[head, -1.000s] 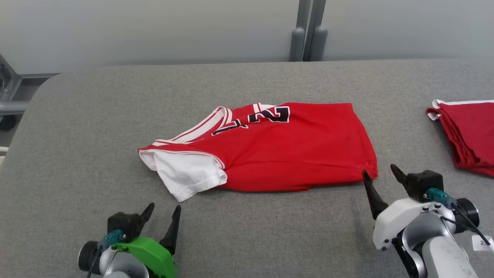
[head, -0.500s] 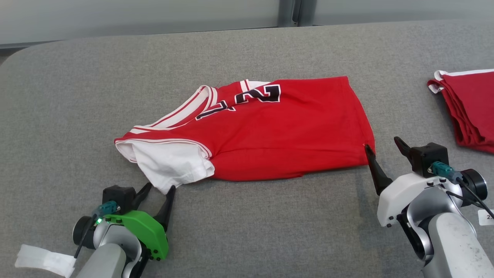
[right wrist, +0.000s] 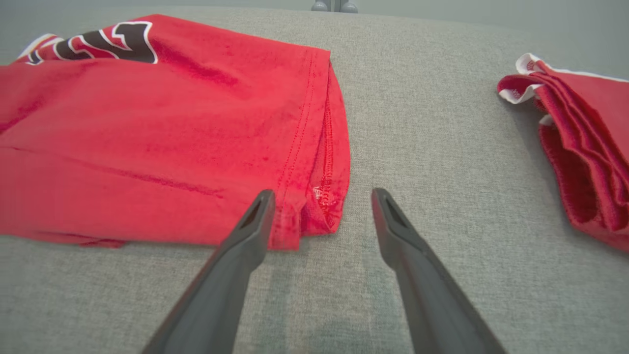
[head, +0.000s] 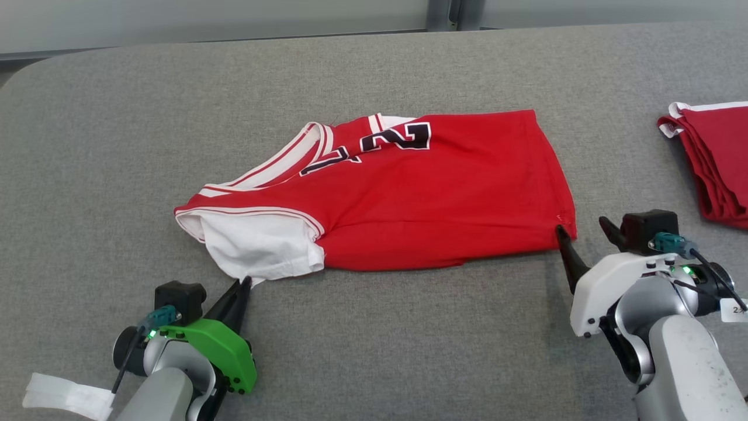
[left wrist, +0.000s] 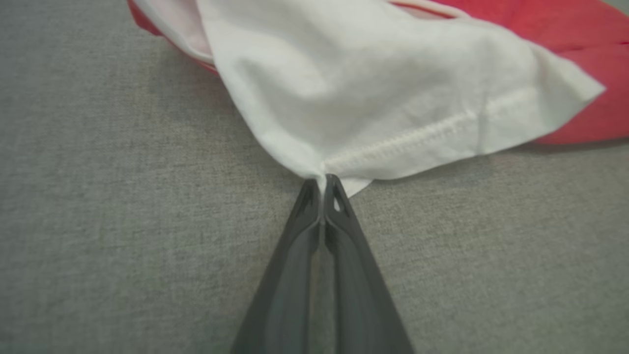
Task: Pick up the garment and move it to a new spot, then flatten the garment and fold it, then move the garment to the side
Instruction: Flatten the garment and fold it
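The garment [head: 409, 193] is a red jersey with black numerals and a white sleeve [head: 263, 248], folded on the grey table. My left gripper [head: 244, 283] is shut on the sleeve's near corner; in the left wrist view its tips [left wrist: 323, 181] pinch the white hem [left wrist: 422, 137]. My right gripper [head: 581, 227] stands open at the garment's near right corner. In the right wrist view the right gripper [right wrist: 322, 194] straddles that red hem corner [right wrist: 322, 206], the left finger lying over the cloth's edge.
A second red folded garment [head: 716, 169] lies at the table's right edge, also seen in the right wrist view [right wrist: 585, 147]. The grey fabric table [head: 374, 339] spreads all round. A wall and grey posts [head: 447, 11] stand beyond the far edge.
My left gripper moved down to the white sleeve corner and shut on it. The right gripper crept closer to the hem corner, staying open. The head camera tilted down.
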Controlling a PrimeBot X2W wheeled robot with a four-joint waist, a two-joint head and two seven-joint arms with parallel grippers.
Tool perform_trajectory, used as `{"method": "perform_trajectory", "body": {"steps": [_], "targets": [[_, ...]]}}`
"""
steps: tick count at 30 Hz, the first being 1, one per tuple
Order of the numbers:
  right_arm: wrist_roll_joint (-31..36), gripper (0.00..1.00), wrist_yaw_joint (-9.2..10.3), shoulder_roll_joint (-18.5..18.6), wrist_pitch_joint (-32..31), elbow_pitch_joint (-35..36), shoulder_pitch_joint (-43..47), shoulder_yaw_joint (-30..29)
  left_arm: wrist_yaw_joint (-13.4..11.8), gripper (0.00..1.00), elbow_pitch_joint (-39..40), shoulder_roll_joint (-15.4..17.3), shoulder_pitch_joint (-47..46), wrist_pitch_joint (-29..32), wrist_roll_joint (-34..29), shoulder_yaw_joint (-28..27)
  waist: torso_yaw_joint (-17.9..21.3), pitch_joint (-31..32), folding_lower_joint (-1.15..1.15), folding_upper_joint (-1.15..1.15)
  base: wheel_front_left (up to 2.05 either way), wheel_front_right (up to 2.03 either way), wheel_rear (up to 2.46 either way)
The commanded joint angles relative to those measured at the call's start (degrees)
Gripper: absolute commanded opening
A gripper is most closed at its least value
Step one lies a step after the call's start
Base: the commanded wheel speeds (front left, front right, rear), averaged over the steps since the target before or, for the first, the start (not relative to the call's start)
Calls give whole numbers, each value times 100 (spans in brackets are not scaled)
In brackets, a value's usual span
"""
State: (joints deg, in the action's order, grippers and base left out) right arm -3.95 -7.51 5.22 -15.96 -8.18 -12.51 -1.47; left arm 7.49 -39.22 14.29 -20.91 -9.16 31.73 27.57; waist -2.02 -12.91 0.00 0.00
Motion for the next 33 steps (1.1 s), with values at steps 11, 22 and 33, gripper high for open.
{"method": "perform_trajectory", "body": {"steps": [11, 22, 33], "targets": [[-180, 78, 5, -140, -375, -168, -54, 35, -9, 0, -140, 7, -142, -48, 17, 92, -85, -62, 0, 0, 0, 0, 0], [-200, 0, 5, -190, -326, -159, 39, 64, -36, 0, -123, 35, -221, -180, 56, 105, -56, 6, 0, 0, 0, 0, 0], [-506, 0, 5, -160, 51, 254, -126, 26, -110, 0, 605, 146, -416, -373, 256, -175, -34, 56, 0, 0, 0, 0, 0]]}}
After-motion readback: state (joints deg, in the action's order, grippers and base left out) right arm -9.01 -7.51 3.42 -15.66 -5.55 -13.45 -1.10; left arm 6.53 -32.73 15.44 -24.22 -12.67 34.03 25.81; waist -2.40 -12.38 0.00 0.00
